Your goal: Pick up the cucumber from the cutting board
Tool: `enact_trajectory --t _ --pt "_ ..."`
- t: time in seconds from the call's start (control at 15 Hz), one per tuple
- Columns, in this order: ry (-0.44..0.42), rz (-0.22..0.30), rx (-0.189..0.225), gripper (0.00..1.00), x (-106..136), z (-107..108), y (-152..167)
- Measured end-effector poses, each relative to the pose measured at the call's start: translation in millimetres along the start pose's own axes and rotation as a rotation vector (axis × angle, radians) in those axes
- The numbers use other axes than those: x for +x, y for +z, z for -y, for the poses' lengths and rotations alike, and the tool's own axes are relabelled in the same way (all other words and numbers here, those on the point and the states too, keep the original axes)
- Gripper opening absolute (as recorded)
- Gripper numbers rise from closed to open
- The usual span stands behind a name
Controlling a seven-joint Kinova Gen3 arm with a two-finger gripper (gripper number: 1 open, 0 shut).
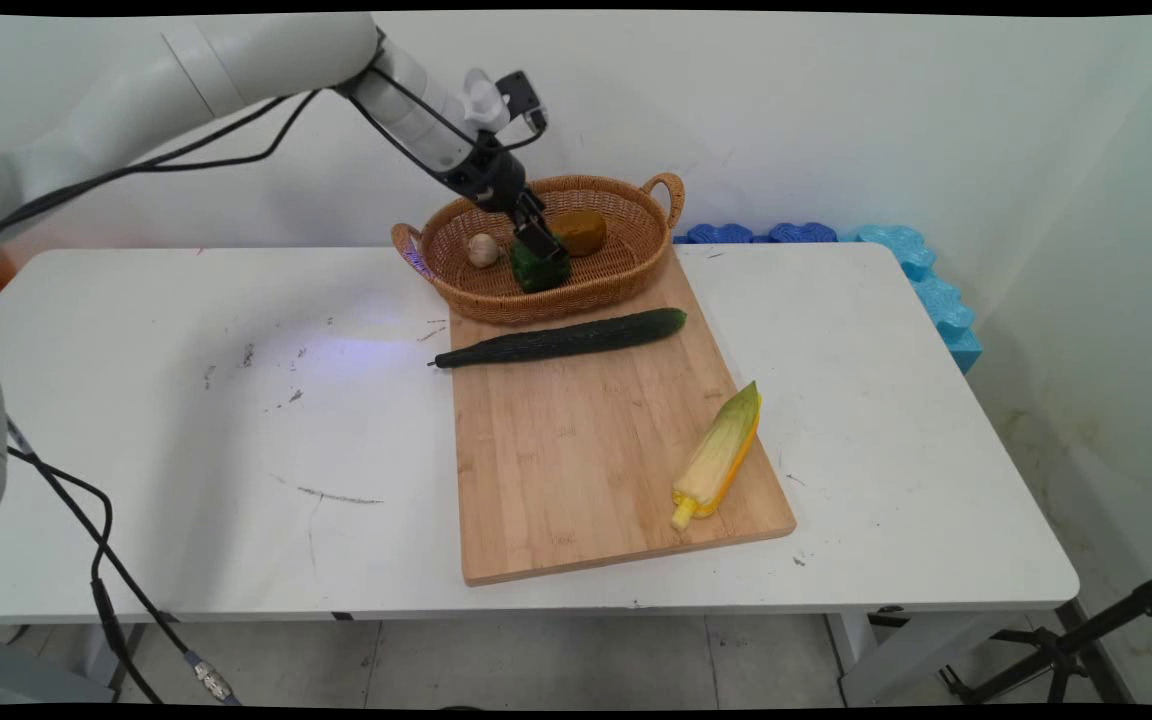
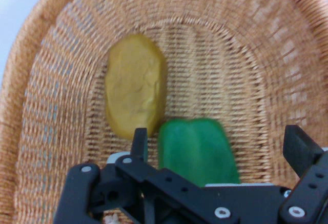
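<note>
Counted against the basket [image 1: 626, 262]: one basket, at the far end of one board [image 1: 586, 440].

Inside the basket there are three things: one pepper [image 2: 197, 149], one potato [image 2: 136, 92] touching the pepper, and one garlic [image 1: 482, 250] lying apart from both.

Outside the basket, on the board, there are two things: one cucumber [image 1: 561, 340] just in front of the basket, and one corn [image 1: 718, 458] well away from it, near the board's near right corner.

One table [image 1: 186, 420] bears the board and basket. That makes five vegetables in all.
</note>
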Motion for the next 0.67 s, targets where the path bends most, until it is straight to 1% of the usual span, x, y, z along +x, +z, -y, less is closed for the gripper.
enact_trajectory --t 0.27,0.47,0.67 --pt "0.024 -0.03 -0.012 1.0 13 -22 -26" --pt "0.039 -0.045 -0.036 1.0 20 -45 -42" --pt "0.046 -0.049 -0.058 1.0 23 -65 -51"
